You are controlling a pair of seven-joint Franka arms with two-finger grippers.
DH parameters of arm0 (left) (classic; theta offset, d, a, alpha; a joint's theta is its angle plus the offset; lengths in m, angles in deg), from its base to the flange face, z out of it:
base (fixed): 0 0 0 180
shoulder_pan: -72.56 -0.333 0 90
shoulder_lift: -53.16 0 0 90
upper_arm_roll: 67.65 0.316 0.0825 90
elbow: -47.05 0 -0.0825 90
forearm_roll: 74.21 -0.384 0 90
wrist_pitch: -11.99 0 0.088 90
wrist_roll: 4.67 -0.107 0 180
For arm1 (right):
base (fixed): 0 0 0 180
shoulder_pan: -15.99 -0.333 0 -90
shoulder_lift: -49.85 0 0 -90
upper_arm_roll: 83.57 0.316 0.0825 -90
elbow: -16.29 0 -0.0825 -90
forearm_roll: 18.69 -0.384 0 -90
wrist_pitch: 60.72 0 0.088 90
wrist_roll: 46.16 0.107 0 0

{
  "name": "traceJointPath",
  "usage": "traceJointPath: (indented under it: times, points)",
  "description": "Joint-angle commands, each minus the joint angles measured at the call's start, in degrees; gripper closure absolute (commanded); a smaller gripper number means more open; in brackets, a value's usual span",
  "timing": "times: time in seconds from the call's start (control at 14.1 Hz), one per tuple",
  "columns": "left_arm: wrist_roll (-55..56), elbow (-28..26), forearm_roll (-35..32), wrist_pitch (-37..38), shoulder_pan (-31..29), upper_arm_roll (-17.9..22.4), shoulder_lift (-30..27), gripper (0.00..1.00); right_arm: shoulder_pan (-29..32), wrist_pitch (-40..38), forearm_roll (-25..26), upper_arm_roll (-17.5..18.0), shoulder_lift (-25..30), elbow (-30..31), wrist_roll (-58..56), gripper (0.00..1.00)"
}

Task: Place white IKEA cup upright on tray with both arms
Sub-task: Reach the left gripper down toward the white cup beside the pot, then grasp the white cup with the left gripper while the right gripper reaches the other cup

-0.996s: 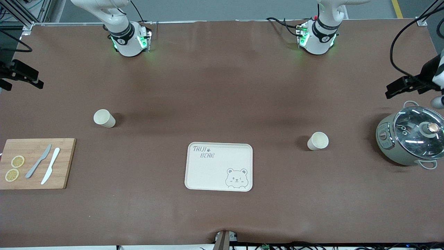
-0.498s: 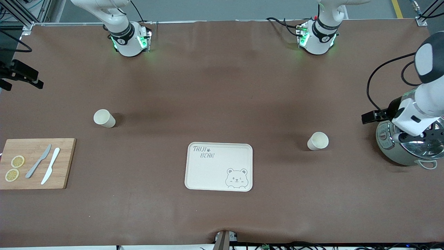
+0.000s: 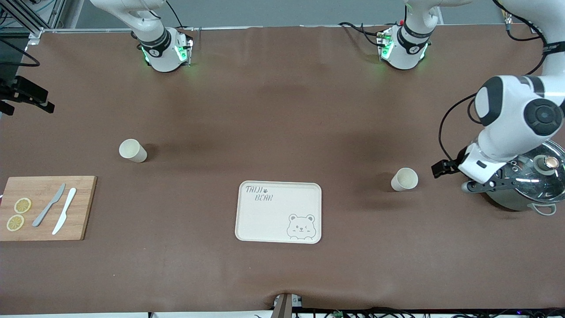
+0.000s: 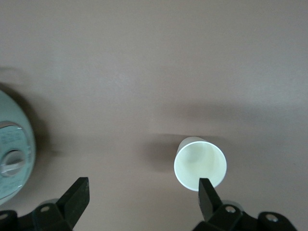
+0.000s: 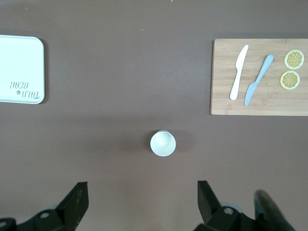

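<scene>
The tray lies flat on the brown table, about midway between the two ends and toward the edge nearest the front camera, with nothing on it. Two white cups stand upright. One cup is toward the left arm's end, a little farther from the front camera than the tray. The other cup stands toward the right arm's end, well apart from the tray.

The left gripper hangs over the table between the first cup and the cooking pot with the glass lid, which sits at the left arm's end. Its fingers are spread wide and hold nothing; in the left wrist view the cup sits just by one fingertip.

The right gripper is up high over the second cup, fingers apart and empty. Its wrist view looks straight down on that cup.

At the right arm's end lies a wooden cutting board near the corner, carrying two knives and two lemon slices.
</scene>
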Motion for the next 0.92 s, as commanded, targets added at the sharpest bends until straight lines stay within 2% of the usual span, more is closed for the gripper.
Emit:
traceJointPath:
  times: [0.0,0.14,0.21,0.36,0.71,0.85]
  points:
    - [1.10,-2.67,1.29,-3.08,-0.01,-1.06,0.60,0.00,0.74,-0.58,0.31,0.56,-1.52,-1.66,0.27,0.00]
    - [2.15,-2.84,1.29,-3.96,-0.01,-2.73,2.53,0.00,0.83,-0.58,0.31,0.48,-1.87,-1.48,0.35,0.00]
    - [3.46,-2.93,1.29,-3.96,-0.10,-3.26,3.15,0.10,0.74,-0.58,0.57,0.47,-2.13,-1.48,0.18,0.00]
    - [4.09,-3.54,1.29,-3.96,-0.10,-3.71,4.38,0.19,0.82,-0.49,0.66,0.47,-2.48,-1.48,0.18,0.00]
    - [4.09,-3.81,1.29,-3.96,-0.36,-3.62,7.63,0.36,2.23,-0.67,0.57,0.47,-7.39,-1.22,0.00,0.00]
    - [4.09,-3.72,1.38,-4.66,-0.54,-3.71,9.21,0.37,2.41,-0.67,0.75,0.47,-10.47,-1.13,0.26,0.00]
